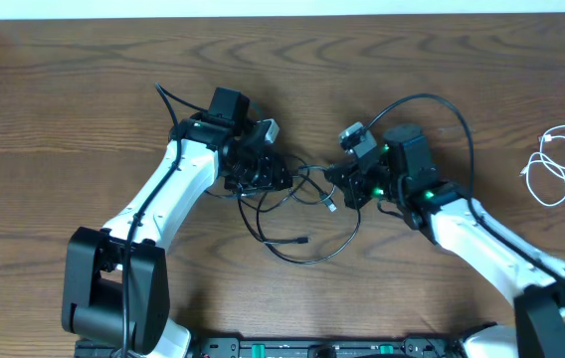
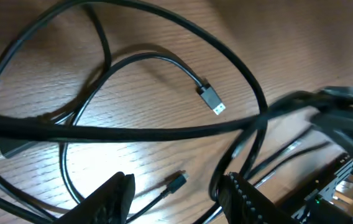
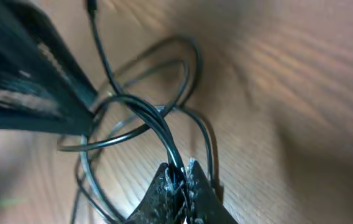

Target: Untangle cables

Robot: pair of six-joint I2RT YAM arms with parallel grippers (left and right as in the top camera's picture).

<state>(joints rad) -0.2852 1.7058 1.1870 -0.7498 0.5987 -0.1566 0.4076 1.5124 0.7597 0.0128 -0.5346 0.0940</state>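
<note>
The black cable (image 1: 307, 249) lies in tangled loops on the wooden table between my two grippers. The white cable (image 1: 561, 164) lies coiled by itself at the far right. My left gripper (image 1: 268, 174) is open at the left side of the tangle. In the left wrist view its fingers (image 2: 176, 202) straddle black strands, and a small plug (image 2: 178, 182) lies between them. A USB plug (image 2: 210, 99) lies farther off. My right gripper (image 1: 340, 189) is at the right side of the tangle. In the right wrist view it (image 3: 179, 177) is shut on a black cable strand (image 3: 148, 118).
The wooden table (image 1: 84, 80) ends at a pale wall along the back. Thicker black arm wires (image 1: 452, 109) arc above the right arm and beside the left arm. The arm bases stand at the front edge.
</note>
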